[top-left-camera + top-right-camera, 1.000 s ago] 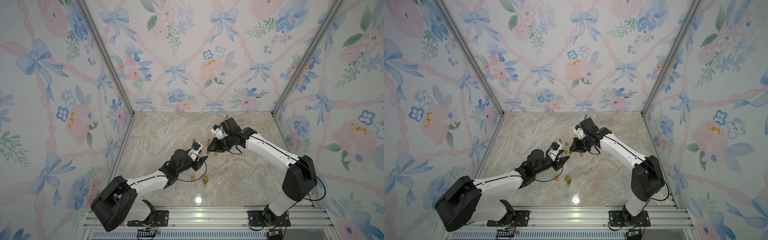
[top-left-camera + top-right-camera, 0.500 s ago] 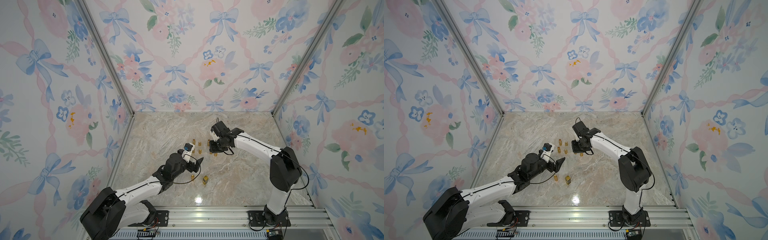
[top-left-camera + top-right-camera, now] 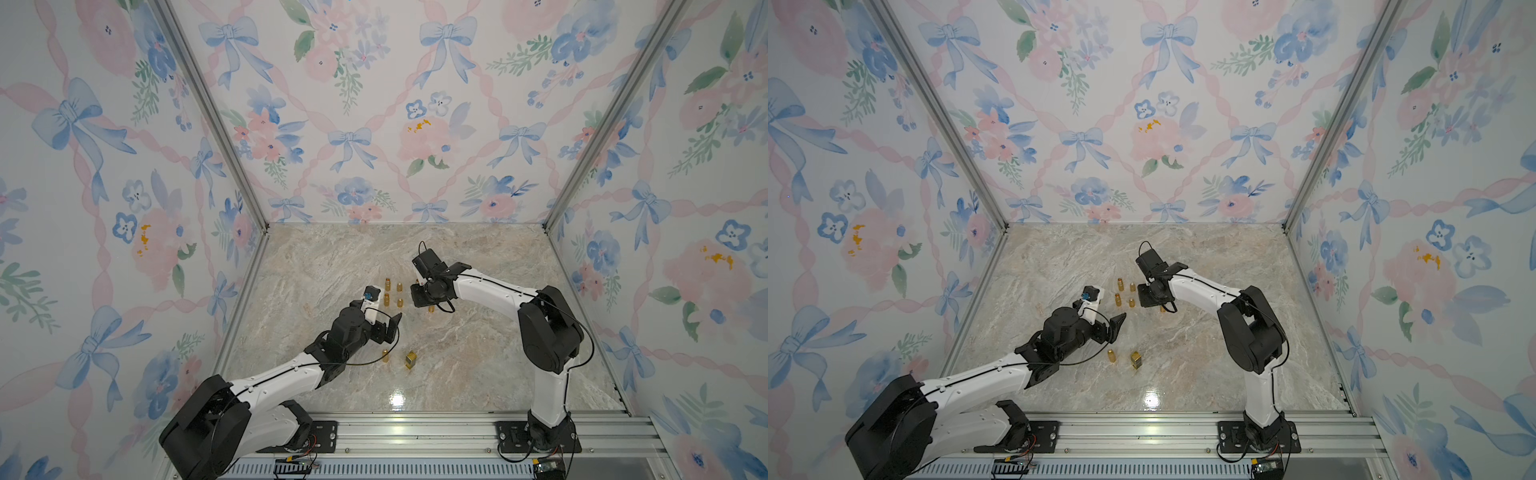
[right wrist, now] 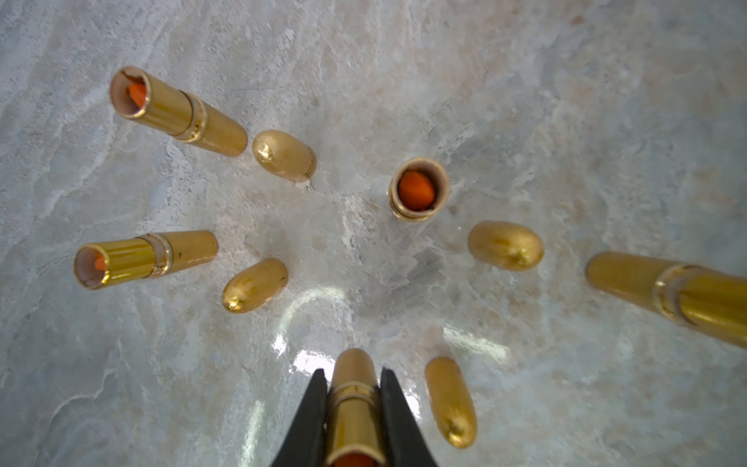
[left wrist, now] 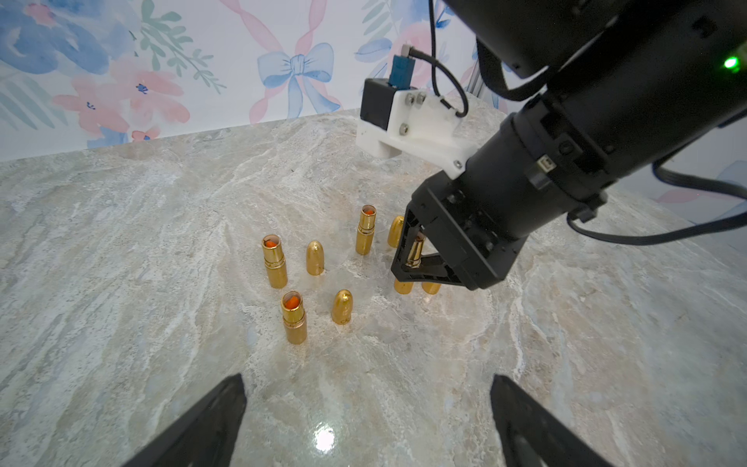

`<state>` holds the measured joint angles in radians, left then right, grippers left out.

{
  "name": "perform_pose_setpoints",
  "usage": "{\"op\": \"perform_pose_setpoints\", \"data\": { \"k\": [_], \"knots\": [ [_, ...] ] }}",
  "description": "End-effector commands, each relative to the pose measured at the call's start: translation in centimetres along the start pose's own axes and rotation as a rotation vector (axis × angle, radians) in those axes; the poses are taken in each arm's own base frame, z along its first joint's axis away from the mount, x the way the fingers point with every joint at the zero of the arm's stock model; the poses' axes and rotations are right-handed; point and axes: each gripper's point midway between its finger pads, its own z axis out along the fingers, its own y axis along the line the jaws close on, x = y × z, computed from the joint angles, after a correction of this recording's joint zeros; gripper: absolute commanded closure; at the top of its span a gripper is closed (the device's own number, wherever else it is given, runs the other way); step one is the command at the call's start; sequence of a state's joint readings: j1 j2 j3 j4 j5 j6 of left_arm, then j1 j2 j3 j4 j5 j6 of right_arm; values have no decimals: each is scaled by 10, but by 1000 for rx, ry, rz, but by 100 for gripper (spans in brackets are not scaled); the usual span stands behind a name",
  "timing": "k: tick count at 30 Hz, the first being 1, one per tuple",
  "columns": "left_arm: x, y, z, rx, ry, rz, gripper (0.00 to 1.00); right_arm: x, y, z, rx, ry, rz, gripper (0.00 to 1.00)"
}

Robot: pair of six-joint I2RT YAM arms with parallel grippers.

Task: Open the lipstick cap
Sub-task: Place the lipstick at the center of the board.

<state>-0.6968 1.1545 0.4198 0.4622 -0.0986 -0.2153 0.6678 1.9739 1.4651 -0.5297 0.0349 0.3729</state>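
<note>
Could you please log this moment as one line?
left end effector: open, empty | right end effector: shut on uncapped lipstick

Upright on tbl [image 5: 121, 202]: lipsticks [image 5: 275, 263], caps [image 5: 315, 258] just beside ea.

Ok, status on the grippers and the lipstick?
Left gripper open, empty. Right gripper shut on uncapped lipstick, upright. Loose cap beside it. Other open lipsticks and caps crowd close.
</note>
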Motion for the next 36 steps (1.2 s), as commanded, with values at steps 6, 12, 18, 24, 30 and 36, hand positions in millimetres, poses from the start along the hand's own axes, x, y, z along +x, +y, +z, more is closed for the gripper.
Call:
{"op": "perform_pose_setpoints", "data": {
  "k": [6,12,18,24,30,36],
  "knots": [
    [-1,6,0,-25,0,-17,2,4,-5,22,70,-10,-54,80],
    [1,5,4,-26,9,-16,2,9,-9,27,108,-7,-78,80],
    [0,6,5,-32,9,-14,2,15,-10,32,110,11,-80,80],
    [-1,7,4,-37,5,-13,2,16,-9,31,111,12,-87,73],
    [1,10,2,-47,5,-15,2,12,-7,25,108,7,-85,66],
    [-4,11,-2,-54,-14,-21,2,1,-3,6,104,-12,-83,58]
  ]
}}
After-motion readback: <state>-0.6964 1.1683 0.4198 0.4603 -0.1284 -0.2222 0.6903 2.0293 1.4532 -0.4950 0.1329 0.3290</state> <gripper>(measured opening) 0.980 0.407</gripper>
